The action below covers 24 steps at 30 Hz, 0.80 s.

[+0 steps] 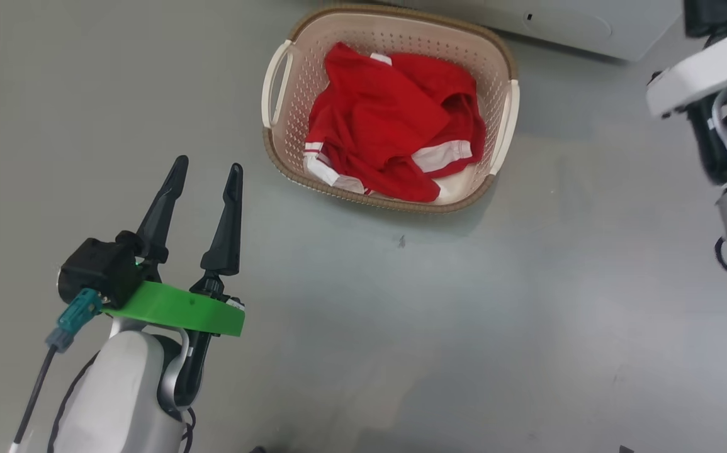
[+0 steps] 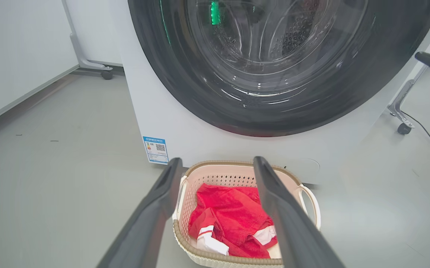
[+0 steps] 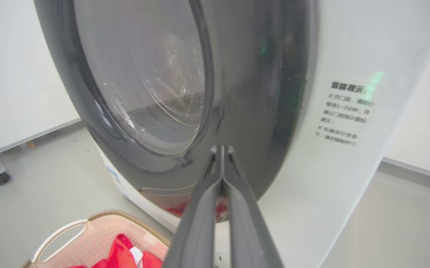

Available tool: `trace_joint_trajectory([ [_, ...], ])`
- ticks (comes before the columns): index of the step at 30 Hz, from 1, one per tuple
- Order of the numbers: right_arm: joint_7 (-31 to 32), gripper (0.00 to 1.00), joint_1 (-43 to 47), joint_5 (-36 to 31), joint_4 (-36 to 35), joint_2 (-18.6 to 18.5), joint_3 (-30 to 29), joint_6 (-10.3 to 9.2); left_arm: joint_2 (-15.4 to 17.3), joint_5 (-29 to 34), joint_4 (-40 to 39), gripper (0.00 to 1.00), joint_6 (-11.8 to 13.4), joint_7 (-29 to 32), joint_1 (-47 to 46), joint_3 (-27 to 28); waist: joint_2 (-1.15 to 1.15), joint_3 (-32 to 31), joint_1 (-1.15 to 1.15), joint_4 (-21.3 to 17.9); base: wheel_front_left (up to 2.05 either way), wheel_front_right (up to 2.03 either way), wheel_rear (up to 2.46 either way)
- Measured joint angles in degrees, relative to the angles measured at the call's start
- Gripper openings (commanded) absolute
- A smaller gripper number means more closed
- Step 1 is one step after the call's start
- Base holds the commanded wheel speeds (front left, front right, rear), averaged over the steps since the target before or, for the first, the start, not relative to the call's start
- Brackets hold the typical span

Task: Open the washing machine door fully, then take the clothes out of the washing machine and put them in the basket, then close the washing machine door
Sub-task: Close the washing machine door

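Observation:
The red clothes (image 1: 388,119) with white bands lie inside the cream basket (image 1: 278,82) on the grey floor, right in front of the white washing machine (image 2: 170,115). The glossy black washing machine door (image 2: 185,82) lies flat against the machine's front. My left gripper (image 1: 208,165) hangs open and empty to the near left of the basket; in its wrist view the left gripper (image 2: 217,160) frames the basket (image 2: 200,257) and the clothes (image 2: 233,216). My right gripper (image 3: 221,147) is shut on nothing, its tips right at the door's black rim (image 3: 274,111); whether they touch it cannot be told.
Wheeled stand legs with castors (image 2: 106,74) (image 2: 403,128) flank the machine, and a dark cable (image 2: 429,139) runs over the floor on the right. A Chinese label (image 3: 347,113) is on the machine's front. My pale right forearm (image 1: 703,82) fills the head view's right edge.

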Motion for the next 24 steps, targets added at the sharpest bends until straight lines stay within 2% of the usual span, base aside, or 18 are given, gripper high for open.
trace_joint_trajectory([
  [8, -0.5, 0.0, 9.4, 1.2, -0.3, 3.6, -0.1, -0.12, 1.7, 1.4, 0.3, 1.0, 0.0, 0.0, 0.4, 0.9, 0.0, -6.1, 0.0, -3.4, 0.0, 0.0, 0.0],
  [14, -0.5, 0.0, 14.3, 1.4, -3.9, 5.7, -1.8, -1.44, 2.9, 2.3, 0.5, 1.0, 0.0, 0.0, 2.3, 1.8, 0.0, -10.5, 0.0, -6.4, 0.0, 0.0, 0.0],
  [24, -0.5, 0.0, 26.7, 3.1, -7.4, 8.6, -5.7, -2.58, 4.1, 3.1, 2.2, 1.0, 0.0, 0.0, 9.4, 2.6, 0.0, -18.5, 0.0, -11.2, 0.0, 0.0, 0.0],
])
